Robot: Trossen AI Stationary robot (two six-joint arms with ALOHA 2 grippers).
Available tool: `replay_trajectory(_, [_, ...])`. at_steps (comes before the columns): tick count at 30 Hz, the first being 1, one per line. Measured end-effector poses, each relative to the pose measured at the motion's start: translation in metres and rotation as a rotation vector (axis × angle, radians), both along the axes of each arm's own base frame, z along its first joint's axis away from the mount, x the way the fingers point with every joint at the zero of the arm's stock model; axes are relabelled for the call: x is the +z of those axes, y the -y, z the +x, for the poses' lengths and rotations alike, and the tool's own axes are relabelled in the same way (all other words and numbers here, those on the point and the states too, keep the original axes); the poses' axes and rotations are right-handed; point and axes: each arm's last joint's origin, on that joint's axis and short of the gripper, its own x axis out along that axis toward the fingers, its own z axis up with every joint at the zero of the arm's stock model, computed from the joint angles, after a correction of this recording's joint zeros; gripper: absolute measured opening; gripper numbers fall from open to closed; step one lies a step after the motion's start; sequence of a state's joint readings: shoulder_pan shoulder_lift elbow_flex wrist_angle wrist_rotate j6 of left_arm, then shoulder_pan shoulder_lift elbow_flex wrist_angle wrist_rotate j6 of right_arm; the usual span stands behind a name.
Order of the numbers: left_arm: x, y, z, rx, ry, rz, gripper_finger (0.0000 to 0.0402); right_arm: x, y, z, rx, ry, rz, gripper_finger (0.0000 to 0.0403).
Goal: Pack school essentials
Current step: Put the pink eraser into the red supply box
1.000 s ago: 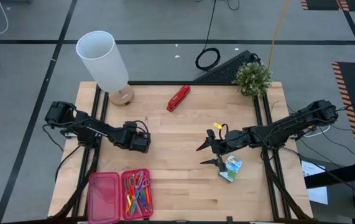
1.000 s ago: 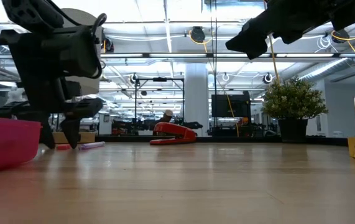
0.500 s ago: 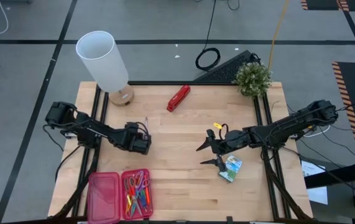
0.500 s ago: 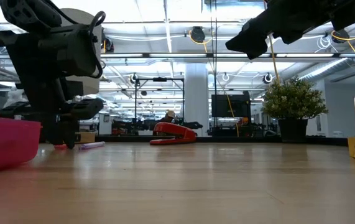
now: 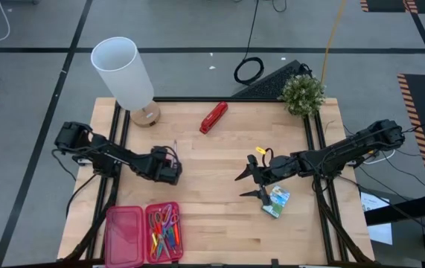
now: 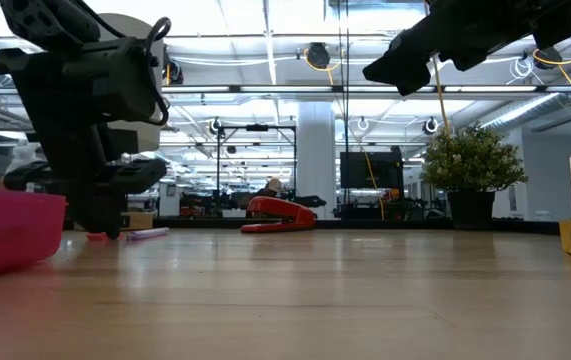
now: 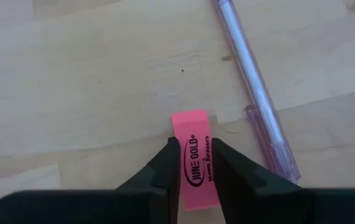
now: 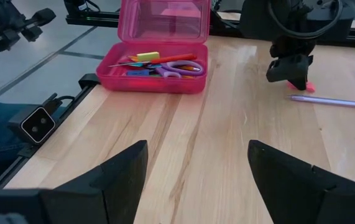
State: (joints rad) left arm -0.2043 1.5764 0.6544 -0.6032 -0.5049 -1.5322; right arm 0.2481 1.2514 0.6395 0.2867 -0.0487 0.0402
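left gripper (image 7: 193, 163) pinches pink eraser (image 7: 194, 155) on wooden table (image 7: 90, 81).

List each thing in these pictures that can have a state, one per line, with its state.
Pencil case: lid open, scissors and pens inside.
Pink eraser: on the table, between the left gripper's fingers.
Left gripper: shut on the eraser.
Right gripper: open, holding nothing.
Purple pen: flat on the table.
Crayon box: flat on the table.
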Motion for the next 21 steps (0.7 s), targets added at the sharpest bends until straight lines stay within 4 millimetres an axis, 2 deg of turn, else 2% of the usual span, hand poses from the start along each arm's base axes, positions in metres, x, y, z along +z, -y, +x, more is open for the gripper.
replay_trajectory(6, [0.016,0.006,0.009,-0.088,-0.070,-0.081,0.0078,0.000,0.000,0.000,0.000,0.000,0.000,0.0270])
replay_trajectory(13, [0.049,0.013,0.020,-0.231,-0.054,-0.123,0.0080,0.000,0.000,0.000,0.000,-0.002,0.000,0.0270])
replay_trajectory(17, [0.068,0.029,0.025,-0.353,-0.010,-0.158,0.0079,-0.001,0.000,0.000,0.000,-0.009,-0.002,0.0270])
replay_trajectory(21, [0.084,0.055,0.023,-0.475,0.033,-0.198,0.0081,-0.001,0.000,0.000,0.000,-0.010,-0.002,0.0270])
